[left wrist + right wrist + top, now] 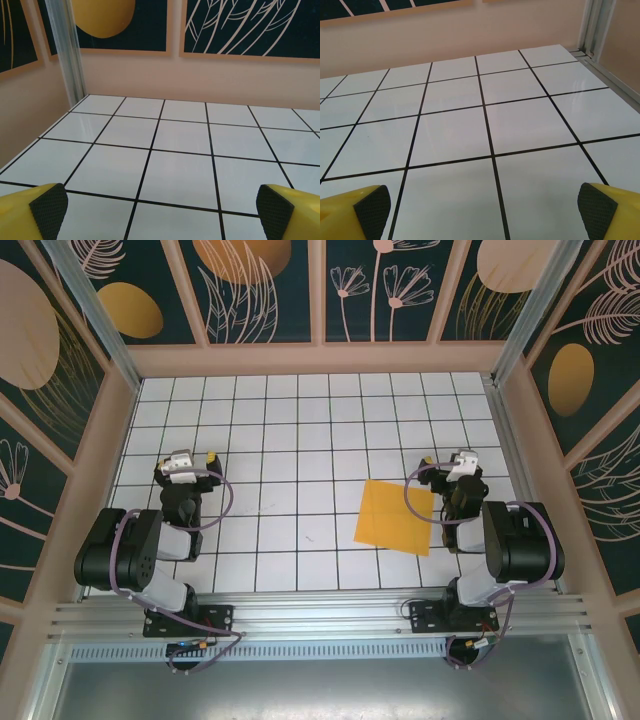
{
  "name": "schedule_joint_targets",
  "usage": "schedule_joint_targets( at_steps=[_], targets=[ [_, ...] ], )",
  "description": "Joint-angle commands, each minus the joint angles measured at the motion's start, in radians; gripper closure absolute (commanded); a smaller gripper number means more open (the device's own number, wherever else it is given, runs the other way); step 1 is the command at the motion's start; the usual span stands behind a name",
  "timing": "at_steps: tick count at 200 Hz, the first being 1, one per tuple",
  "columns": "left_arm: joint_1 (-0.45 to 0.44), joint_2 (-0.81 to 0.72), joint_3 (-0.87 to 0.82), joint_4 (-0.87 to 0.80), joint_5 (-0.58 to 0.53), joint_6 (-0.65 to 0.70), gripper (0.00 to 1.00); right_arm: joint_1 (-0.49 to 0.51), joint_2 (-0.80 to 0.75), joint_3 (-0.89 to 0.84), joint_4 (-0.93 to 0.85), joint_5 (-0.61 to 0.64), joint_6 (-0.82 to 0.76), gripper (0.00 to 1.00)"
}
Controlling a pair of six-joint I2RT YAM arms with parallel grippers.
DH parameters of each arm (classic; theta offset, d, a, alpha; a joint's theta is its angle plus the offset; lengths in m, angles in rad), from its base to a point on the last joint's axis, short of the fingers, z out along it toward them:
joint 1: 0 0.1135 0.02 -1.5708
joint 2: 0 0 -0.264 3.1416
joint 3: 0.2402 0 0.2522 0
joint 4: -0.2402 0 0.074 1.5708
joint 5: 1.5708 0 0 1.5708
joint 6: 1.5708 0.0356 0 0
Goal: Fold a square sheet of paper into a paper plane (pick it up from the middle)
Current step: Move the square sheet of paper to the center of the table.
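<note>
The tabletop [300, 420] looked like glossy white tile, smooth enough to catch a pale reflection of the wall, with thin black lines between the squares. The sheet of paper [395, 517] on it was thin, matt and orange-yellow, lying smooth and uncreased. The fingers [20, 215] of the left gripper [161, 210] were smooth yellow plastic, faced with black pads [49, 209] of a finely grained, rubbery look; the right gripper [485, 207] had the same. The arms [120, 545] wore black casings with a dull sheen. The rail [320, 612] along the near edge and the corner post [67, 50] were bare silvery metal, ribbed and softly shiny. The wall [200, 80] was matt peach.
</note>
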Motion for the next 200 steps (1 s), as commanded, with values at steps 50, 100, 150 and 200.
schedule_joint_targets(
  at_steps=[50,100,150,200],
  targets=[
    [0.008,-0.003,-0.006,0.032,0.014,0.013,0.02,-0.014,0.001,0.020,0.039,-0.039,0.004,0.01],
    [0.008,-0.004,-0.007,0.032,0.013,0.013,0.02,-0.015,0.002,0.021,0.040,-0.039,0.004,0.01],
    [0.008,-0.003,-0.007,0.032,0.013,0.013,0.01,-0.016,0.002,0.021,0.039,-0.039,0.004,0.01],
    [0.008,-0.004,-0.003,0.027,0.002,0.009,0.01,-0.015,0.002,0.021,0.040,-0.039,0.004,0.01]
  ],
)
